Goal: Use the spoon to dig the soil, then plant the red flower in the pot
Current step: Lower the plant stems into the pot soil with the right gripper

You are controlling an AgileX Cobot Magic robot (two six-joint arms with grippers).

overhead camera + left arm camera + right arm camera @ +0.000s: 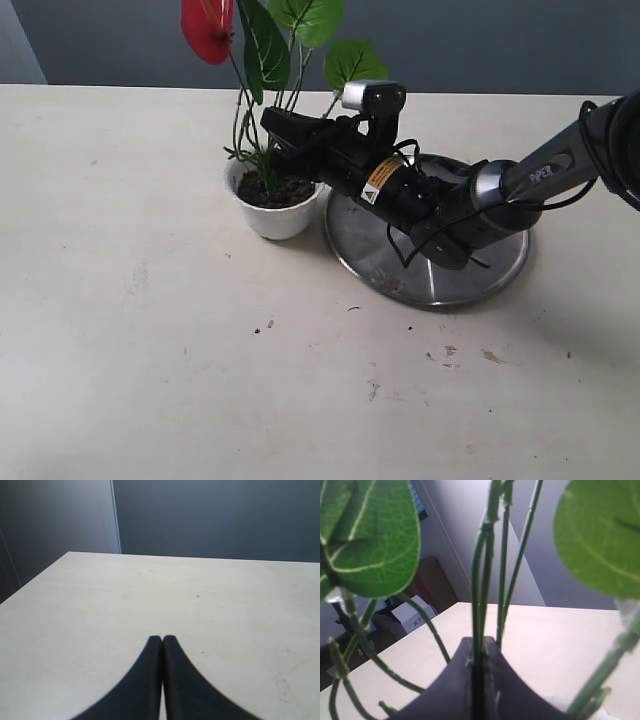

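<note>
Bare table (200,380) fronts the pot (272,215), where the right pincer (272,135) pinches the red flower (262,60) stems.

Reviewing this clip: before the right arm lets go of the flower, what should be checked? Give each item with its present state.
1. Red flower stems reach down into the pot: ok.
2. Soil shows in the pot around the stems: ok.
3. Right gripper is shut on the stems, seen pinched between its fingers in the right wrist view: ok.
4. Flower would stand alone once released: cannot tell; depth of the base in the soil is hidden.
5. Pot upright on the table, beside the steel plate: ok.
6. Left gripper shut, empty, away from the pot: ok.
</note>
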